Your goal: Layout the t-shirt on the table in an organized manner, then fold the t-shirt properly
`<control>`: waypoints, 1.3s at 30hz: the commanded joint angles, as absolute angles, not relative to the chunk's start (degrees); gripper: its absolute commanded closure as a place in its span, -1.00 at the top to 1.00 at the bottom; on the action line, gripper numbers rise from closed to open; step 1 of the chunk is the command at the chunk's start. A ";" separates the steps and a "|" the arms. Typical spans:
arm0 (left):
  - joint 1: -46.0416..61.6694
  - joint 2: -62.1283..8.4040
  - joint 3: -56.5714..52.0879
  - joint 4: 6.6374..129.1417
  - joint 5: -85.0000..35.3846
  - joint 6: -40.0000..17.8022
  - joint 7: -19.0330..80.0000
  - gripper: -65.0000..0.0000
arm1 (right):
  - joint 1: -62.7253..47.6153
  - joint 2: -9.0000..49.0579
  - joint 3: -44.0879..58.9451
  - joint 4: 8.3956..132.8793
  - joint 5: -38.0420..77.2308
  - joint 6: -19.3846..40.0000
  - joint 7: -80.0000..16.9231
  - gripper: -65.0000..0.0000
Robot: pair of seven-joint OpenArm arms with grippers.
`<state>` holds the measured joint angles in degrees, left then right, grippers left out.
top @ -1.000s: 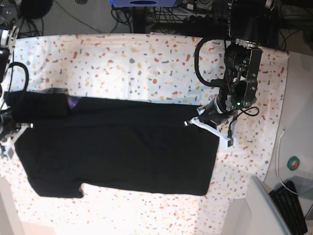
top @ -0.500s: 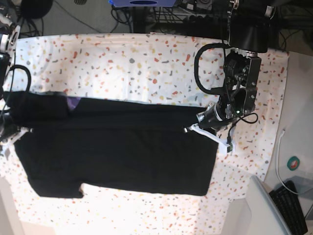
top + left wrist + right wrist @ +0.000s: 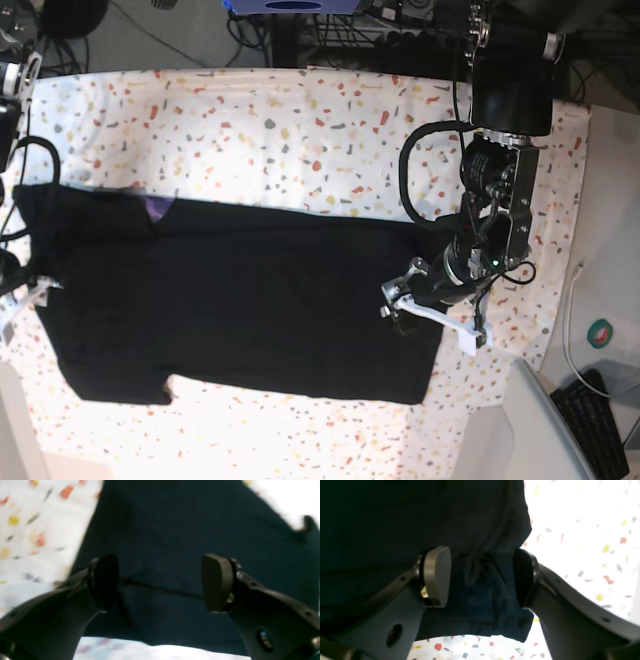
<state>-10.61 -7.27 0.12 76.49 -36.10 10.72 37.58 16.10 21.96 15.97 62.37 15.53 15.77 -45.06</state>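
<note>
Both hands now stand wide with nothing pinched, the left hand (image 3: 160, 582) over the t-shirt (image 3: 240, 300) near the counter's (image 3: 300, 120) right edge and the right hand (image 3: 481, 576) at its left edge, and the shirt lies as before, no fold laid yet.

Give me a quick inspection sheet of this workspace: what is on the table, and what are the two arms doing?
Surface: table under a white speckled cloth.
Job's things: black t-shirt lying spread out, a purple patch near its collar.
Clutter: nothing seen on the cloth.
Grippers: left tool open over the shirt's edge, nothing between its pads; right tool open, a bunched bit of shirt between its pads, not pinched.
Cables: black cable looping beside the left arm; more cables behind the table.
Surroundings: keyboard off the table's corner.
</note>
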 commanded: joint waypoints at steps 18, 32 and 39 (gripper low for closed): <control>8.66 -6.11 -4.97 83.03 -37.93 10.07 23.69 -1.00 | 1.71 18.24 16.04 82.24 15.69 15.87 -44.26 0.13; 6.37 -4.00 -1.36 78.37 -37.76 10.07 23.69 -1.00 | 1.71 18.24 16.13 82.24 15.69 15.87 -44.35 0.13; 0.84 -3.82 1.98 74.77 -37.76 10.24 23.78 -1.00 | 1.71 18.24 16.04 82.24 15.69 15.87 -44.35 0.13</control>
